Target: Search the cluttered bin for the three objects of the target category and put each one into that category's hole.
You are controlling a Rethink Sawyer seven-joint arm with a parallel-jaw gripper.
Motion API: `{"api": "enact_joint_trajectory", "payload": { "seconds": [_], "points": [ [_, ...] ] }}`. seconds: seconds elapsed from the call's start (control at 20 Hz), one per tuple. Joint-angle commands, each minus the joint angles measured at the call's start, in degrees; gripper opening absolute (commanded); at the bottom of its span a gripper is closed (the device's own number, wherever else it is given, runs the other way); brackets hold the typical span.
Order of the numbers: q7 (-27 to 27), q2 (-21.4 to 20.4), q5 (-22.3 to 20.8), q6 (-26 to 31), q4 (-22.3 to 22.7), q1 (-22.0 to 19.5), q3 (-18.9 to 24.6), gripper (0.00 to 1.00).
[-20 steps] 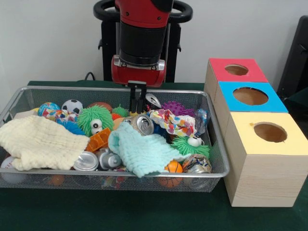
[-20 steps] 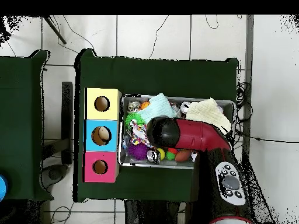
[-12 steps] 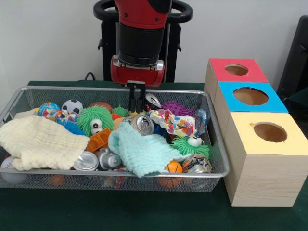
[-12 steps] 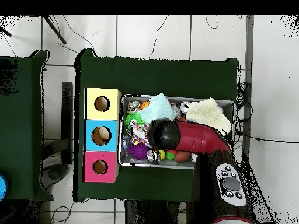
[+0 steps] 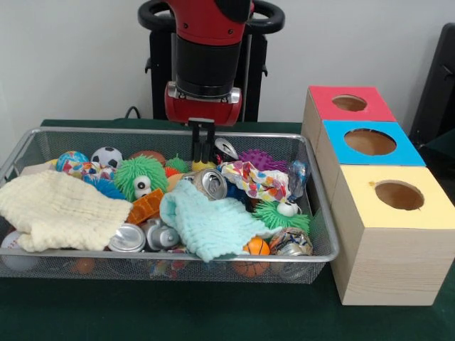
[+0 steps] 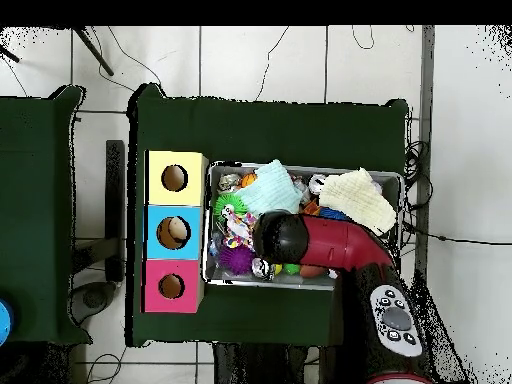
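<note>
Fingers (image 5: 203,144) of the gripper are hanging close together over the far middle of the wire bin (image 5: 321,234), with nothing visibly between them. Directly below their tips something small and yellow is peeking out; just nearer the camera a silver can (image 5: 212,183) is lying tilted, its top facing forward. The bin is holding cloths, balls, cans and fuzzy toys. To the side, three boxes are standing with holes: red (image 5: 349,104), blue (image 5: 370,142), yellow (image 5: 399,195).
</note>
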Motion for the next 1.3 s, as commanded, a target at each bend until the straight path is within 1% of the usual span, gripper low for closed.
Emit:
{"api": "enact_joint_trajectory", "payload": {
  "seconds": [0.05, 0.15, 0.2, 0.55, 0.65, 0.95, 1.3],
  "points": [
    [3.11, -0.36, -2.17, -4.41, 3.46, -1.78, 3.94, 0.00],
    [2.77, -0.38, -2.28, -4.55, 3.61, -2.02, 4.26, 0.00],
    [2.80, -0.42, -2.37, -4.57, 3.63, -2.00, 4.17, 1.00],
    [2.89, -0.52, -2.61, -4.94, 4.20, -1.92, 4.01, 1.00],
    [3.53, -0.27, -2.70, -4.10, 4.03, -1.08, 2.98, 1.00],
    [4.06, -0.05, -2.65, -4.30, 4.10, -0.71, 2.64, 1.00],
    [3.53, 0.25, -2.37, -3.58, 3.09, -0.98, 3.06, 1.00]
  ]
}}
